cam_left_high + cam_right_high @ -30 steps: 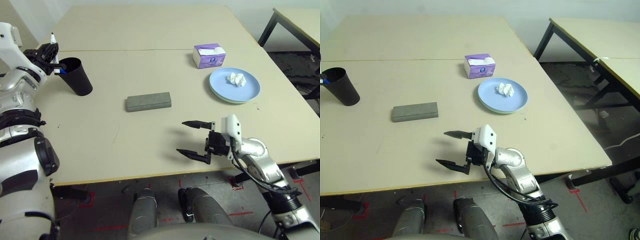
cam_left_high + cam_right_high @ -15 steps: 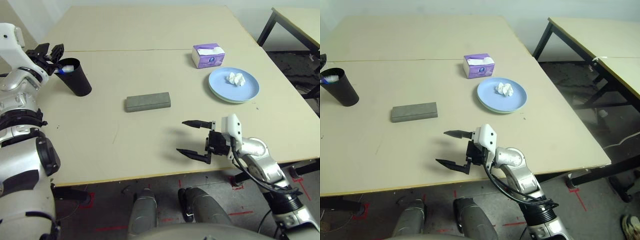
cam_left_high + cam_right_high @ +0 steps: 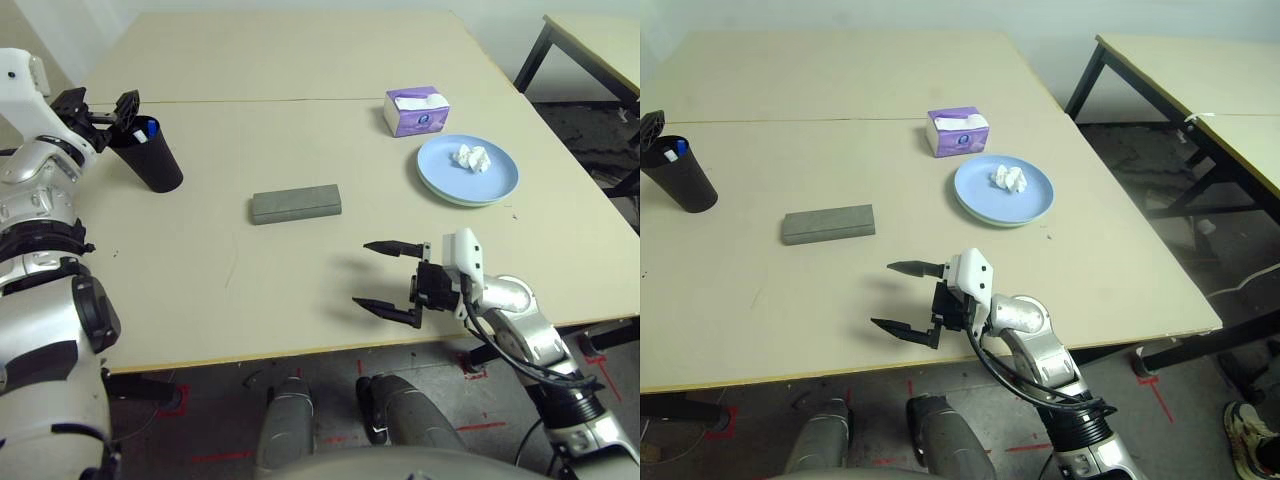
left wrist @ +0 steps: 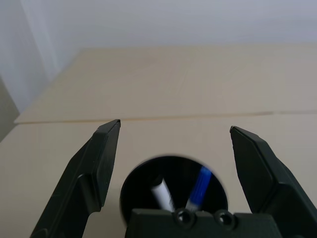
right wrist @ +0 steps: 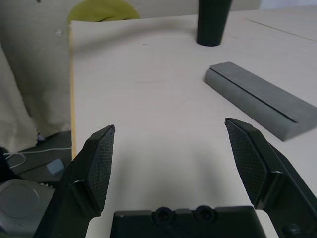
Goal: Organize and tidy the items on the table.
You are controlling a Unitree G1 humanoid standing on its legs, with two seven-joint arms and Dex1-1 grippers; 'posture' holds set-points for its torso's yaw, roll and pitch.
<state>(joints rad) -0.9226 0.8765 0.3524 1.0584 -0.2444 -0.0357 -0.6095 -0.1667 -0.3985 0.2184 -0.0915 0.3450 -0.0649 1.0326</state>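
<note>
Done: two pens [image 4: 181, 191] stand inside black cup [image 3: 152, 154]; tissue wad [image 3: 472, 157] lies on stacked plates [image 3: 500, 186] | Left: grey glasses case [image 3: 297, 204] mid-table | left gripper [image 3: 97, 107] wide, empty, above cup | right gripper [image 3: 390, 280] wide, empty, near front edge

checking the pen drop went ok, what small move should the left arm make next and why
Probably lift the left gripper up and away from the black cup. Its fingers stand wide open either side of the rim, and both pens, blue-capped and the other pen, already sit inside the cup, so nothing is held.
</note>
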